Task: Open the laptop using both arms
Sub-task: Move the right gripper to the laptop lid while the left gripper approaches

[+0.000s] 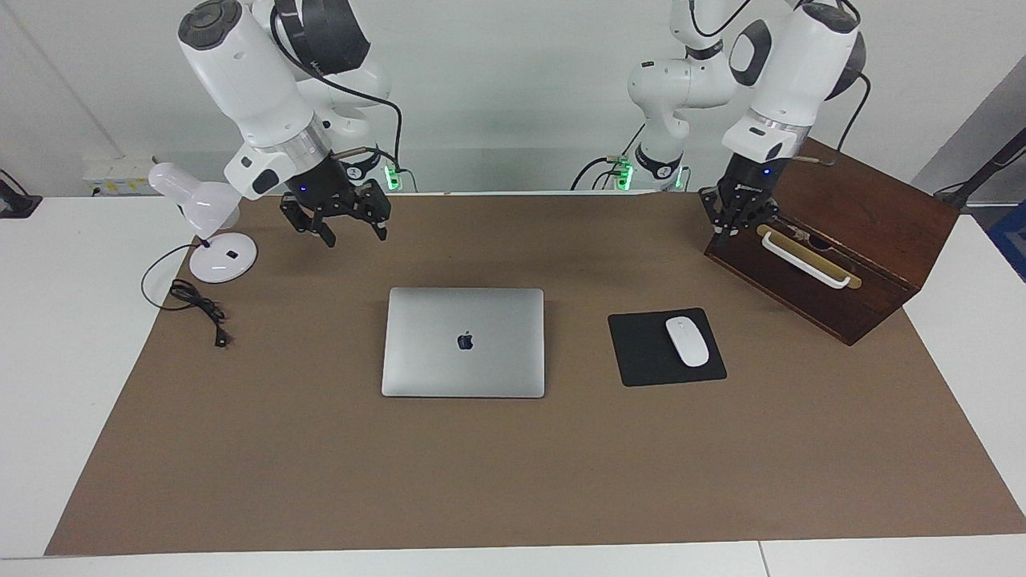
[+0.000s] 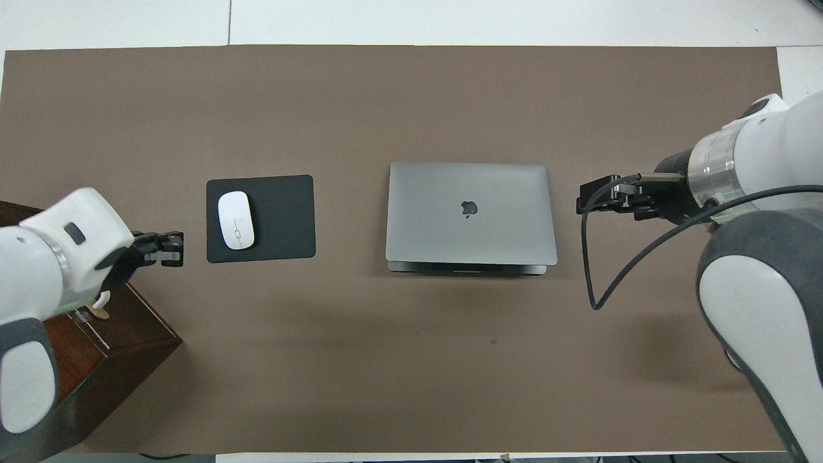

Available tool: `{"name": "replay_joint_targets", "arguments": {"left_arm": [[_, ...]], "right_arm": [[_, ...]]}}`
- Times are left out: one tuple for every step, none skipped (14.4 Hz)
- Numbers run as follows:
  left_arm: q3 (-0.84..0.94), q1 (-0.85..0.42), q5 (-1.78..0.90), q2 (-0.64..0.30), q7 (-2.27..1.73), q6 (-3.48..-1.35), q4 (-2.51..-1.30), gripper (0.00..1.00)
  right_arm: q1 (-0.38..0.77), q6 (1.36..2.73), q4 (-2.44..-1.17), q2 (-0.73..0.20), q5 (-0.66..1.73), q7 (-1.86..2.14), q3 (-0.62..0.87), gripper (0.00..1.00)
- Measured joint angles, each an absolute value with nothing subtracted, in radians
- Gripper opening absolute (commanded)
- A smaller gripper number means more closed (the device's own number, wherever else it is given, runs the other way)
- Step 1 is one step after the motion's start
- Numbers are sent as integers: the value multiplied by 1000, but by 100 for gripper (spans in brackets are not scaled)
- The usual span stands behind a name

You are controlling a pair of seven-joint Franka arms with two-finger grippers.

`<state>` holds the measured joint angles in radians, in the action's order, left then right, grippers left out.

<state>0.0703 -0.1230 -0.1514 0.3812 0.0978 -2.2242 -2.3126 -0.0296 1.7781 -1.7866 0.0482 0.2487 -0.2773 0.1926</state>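
Laptop (image 1: 463, 342) is shut, flat on the brown mat (image 1: 513, 481) mid-table, logo up. The seam and the slightly protruding base show along the edge nearer to me in the overhead view, so I judge that's the opening edge; hinge on the edge farther from me.

My right gripper (image 1: 343, 218) hangs in the air above the mat, over the strip between the laptop and the desk lamp (image 1: 207, 220), fingers spread wide. My left gripper (image 1: 739, 218) is up over the mat between the wooden box (image 1: 850, 256) and the mouse pad; fingers look drawn together. Neither touches the laptop.

Plan, as I judge it:
- Nothing started; first step is the approach.
- One gripper pins the base deck near a corner of the opening edge, light downward pressure only.
- Other gripper gets a fingertip under the lid lip at mid-edge and lifts along the hinge arc, not straight up.
- Thin metal, smooth: expect slip; base lifts with the lid if not pinned.

Around:
- Black mouse pad (image 1: 665, 347) with a white mouse (image 1: 687, 341) on it, just beside the laptop toward my left arm's end. It lies between the left gripper and the laptop, so come in high.
- Lamp's black cord (image 1: 196, 303) loops on the mat toward my right arm's end, well apart from the laptop.
- Box handle (image 1: 804, 259) sits right by the left gripper; lift clear before traversing.
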Motion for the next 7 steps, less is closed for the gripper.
{"name": "replay_joint_targets", "arguments": {"left_arm": [[70,-143,-152,417,98,-2282,-2382,0],[70,-164,-153,445,98,-2342,-2445,0],[70,-187,-153,467,97,-2402,-2502,0],[70,-212,-154,481,96,-2457,-2551,0],[70,-238,-155,488,92,-2513,-2593,0],[70,-261,-156,490,89,-2562,-2625,0],[70,-282,-156,489,86,-2611,-2653,0]], "right_arm": [[-29,1780,-1792,51,269,-352,193,93],[-29,1783,-1798,54,293,-431,195,93],[-27,1787,-1805,59,318,-511,197,93],[-18,1798,-1813,63,342,-592,197,93],[-8,1828,-1830,71,366,-675,199,93],[3,1868,-1857,81,391,-743,200,93],[14,1910,-1889,94,421,-798,201,93]]}}
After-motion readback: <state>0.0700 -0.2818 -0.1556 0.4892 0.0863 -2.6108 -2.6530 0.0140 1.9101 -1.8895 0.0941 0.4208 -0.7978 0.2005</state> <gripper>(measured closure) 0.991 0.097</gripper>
